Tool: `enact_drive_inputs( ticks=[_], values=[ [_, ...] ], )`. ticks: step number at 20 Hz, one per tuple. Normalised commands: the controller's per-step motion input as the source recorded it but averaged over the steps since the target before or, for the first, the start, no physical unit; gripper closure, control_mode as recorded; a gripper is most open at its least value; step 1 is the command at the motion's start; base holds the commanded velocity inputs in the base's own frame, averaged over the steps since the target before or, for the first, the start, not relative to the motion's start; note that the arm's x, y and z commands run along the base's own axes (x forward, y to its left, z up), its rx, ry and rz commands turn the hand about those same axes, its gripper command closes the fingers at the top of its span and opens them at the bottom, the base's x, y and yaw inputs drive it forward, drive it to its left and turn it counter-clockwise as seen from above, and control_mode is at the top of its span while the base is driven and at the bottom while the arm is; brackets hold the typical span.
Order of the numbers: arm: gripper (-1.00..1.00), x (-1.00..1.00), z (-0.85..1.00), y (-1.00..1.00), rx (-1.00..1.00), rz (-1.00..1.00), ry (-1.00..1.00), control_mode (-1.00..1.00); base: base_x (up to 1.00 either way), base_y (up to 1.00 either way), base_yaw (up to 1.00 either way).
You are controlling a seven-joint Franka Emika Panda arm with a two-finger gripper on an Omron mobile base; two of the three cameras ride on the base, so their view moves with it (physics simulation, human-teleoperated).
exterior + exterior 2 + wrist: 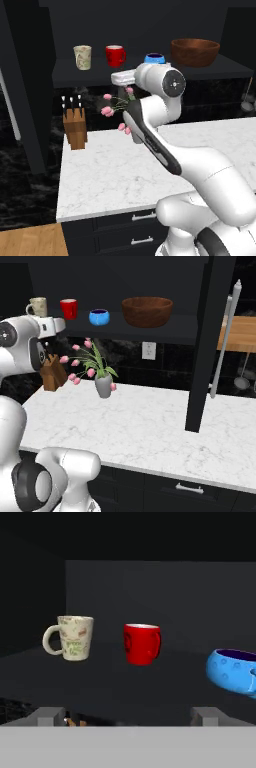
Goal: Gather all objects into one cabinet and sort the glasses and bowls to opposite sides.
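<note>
On the dark shelf (95, 74) of the black cabinet stand, from left to right, a beige speckled cup (82, 56) with a handle, a red mug (115, 55), a small blue bowl (155, 58) and a wide brown bowl (195, 51). My gripper (127, 718) is open with nothing between its widely spread tips. It faces the shelf from in front, aimed roughly at the red mug (142, 643), with the beige cup (72, 637) to the left and the blue bowl (234, 671) to the right. My hand (122, 78) hovers at about shelf level.
A grey vase of pink tulips (103, 385) and a wooden knife block (52, 373) stand on the white marble counter (150, 426) under the shelf. The open cabinet door (200, 356) with its pale bar handle (226, 341) juts out on the right. Black drawers (142, 217) lie below.
</note>
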Motion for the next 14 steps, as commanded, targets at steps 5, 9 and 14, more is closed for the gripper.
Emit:
enact_drive_inputs(
  ticks=[5, 9, 14],
  values=[
    [-1.0, -1.0, 0.11, -0.14, -0.02, -0.03, -0.15, -1.0, 0.0, 0.0, 0.0],
    [-1.0, -1.0, 0.13, -0.16, -0.01, -0.04, -0.12, -1.0, 0.0, 0.0, 0.0],
    [-1.0, -1.0, 0.14, -0.2, 0.0, -0.03, -0.11, -1.0, 0.0, 0.0, 0.0]
  ],
)
